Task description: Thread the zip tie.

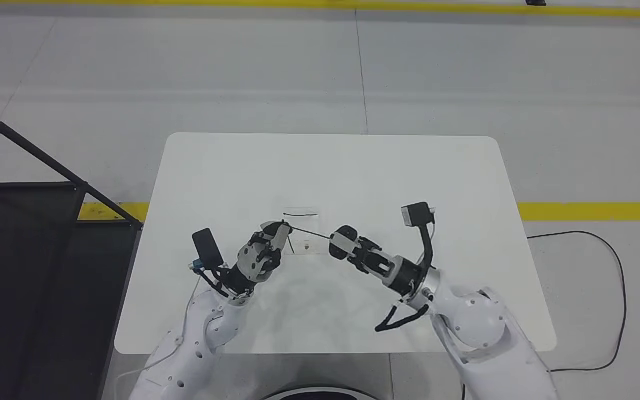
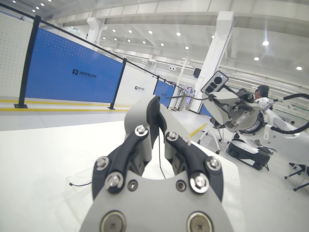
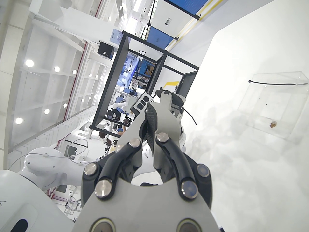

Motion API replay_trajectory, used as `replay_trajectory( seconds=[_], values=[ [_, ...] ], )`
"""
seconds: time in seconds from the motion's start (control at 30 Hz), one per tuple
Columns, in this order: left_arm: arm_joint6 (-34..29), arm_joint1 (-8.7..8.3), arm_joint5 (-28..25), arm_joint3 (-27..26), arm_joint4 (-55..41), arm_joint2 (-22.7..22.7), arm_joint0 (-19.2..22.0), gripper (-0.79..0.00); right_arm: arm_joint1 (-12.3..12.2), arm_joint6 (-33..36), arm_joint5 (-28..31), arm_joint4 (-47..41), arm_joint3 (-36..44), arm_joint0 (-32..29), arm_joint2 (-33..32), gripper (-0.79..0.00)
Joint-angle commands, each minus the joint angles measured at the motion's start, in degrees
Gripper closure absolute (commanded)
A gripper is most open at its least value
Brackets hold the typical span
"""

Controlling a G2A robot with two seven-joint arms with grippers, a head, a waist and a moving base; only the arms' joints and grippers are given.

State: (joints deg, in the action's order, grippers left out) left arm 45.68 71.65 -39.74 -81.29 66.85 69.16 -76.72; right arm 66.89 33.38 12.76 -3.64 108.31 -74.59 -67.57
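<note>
Black zip tie [image 1: 312, 234] is spanning the gap above the desk [image 1: 420, 180] centre. The left pincer [image 1: 272, 240] and right pincer [image 1: 343, 240] are both clamping it, facing each other, probably tensioning it to align tail with head for threading.

Dark lettering, apparently a logo, stands on the blue wall panel [image 2: 72, 68].

arms: I log glossy white shells on left arm [image 1: 213, 322] and right arm [image 1: 482, 326]; black cable [image 1: 398, 316] at the right wrist.
left gripper [image 2: 158, 108]: grey fingers [image 2: 136, 115], black ribbed pads [image 2: 153, 112], black links [image 2: 125, 150], silver screws [image 2: 142, 130].
right gripper [image 3: 151, 109]: same build.
</note>
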Motion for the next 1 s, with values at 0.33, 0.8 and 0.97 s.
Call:
replay_trajectory(
  seconds=[0.33, 0.8, 0.97],
  values=[
    [0.0, 0.0, 0.0, 0.0, 0.0, 0.0, 0.0, 0.0, 0.14, -0.72, -0.93, 0.03, -0.2, 0.35, 0.19, 0.0],
    [0.0, 0.0, 0.0, 0.0, 0.0, 0.0, 0.0, 0.0, 0.31, -0.31, -4.59, 1.18, -0.49, 1.77, 0.99, 0.0],
    [0.0, 0.0, 0.0, 0.0, 0.0, 0.0, 0.0, 0.0, 0.38, -0.17, -6.61, 2.44, -0.44, 2.39, 1.51, 0.0]
  ],
)
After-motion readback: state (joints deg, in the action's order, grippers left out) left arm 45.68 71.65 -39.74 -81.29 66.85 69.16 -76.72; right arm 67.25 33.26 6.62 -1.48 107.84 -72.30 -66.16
